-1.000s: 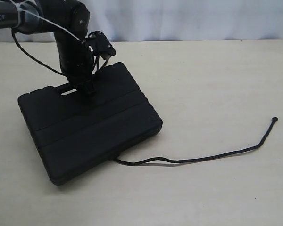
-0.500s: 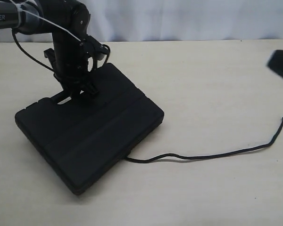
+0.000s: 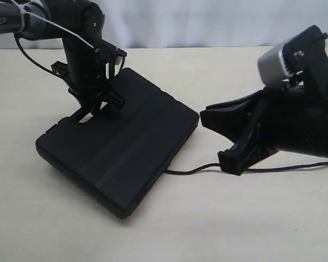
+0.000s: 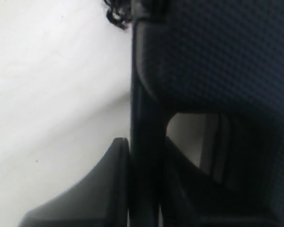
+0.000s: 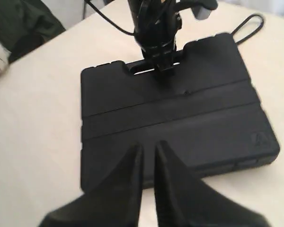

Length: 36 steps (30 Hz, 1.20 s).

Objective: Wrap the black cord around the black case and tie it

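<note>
black case [image 3: 126, 153] swung round, right tool [image 3: 232, 161] arrived clenched empty, left tool [image 3: 95, 105] grasping its handle

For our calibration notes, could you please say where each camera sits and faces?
Exterior: off the arms, looking down at the table, black case and cord; both arms show.
Left wrist: on the left arm, close on the case's handle; the left hand clamps it.
Right wrist: on the right arm, facing the case over the right hand.
Shared: exterior and right wrist both show the left hand on the handle.
</note>
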Each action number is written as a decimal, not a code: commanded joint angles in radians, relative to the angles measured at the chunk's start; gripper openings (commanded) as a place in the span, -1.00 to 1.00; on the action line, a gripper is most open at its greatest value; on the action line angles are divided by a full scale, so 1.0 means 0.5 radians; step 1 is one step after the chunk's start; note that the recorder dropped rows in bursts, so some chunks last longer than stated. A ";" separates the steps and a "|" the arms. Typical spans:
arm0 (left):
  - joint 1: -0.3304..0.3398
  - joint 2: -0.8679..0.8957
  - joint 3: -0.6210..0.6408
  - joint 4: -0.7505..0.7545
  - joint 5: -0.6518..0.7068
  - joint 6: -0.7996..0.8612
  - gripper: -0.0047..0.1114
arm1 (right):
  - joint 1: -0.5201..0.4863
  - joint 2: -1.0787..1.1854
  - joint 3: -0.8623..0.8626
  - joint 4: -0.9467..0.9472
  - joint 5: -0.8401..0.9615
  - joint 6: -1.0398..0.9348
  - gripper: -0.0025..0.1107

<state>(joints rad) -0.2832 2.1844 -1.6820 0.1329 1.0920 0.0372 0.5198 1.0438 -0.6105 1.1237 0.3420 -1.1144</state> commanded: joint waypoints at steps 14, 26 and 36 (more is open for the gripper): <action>0.196 -0.034 -0.014 -0.882 -0.423 -0.449 -0.92 | 0.446 0.537 -0.006 -0.322 -1.078 -0.417 -0.61; 0.196 -0.034 -0.014 -1.035 -0.469 -0.696 -0.92 | 0.627 0.844 -0.010 -0.398 -1.063 -0.642 0.53; 0.196 -0.034 -0.014 -1.094 -0.450 -0.709 -0.92 | 1.012 1.564 -0.010 -0.580 -2.370 -0.653 0.53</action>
<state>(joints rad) -0.1867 2.1844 -1.6796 -0.3454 0.9018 -0.2904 1.0224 1.7839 -0.6147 0.8942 -0.7681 -1.4903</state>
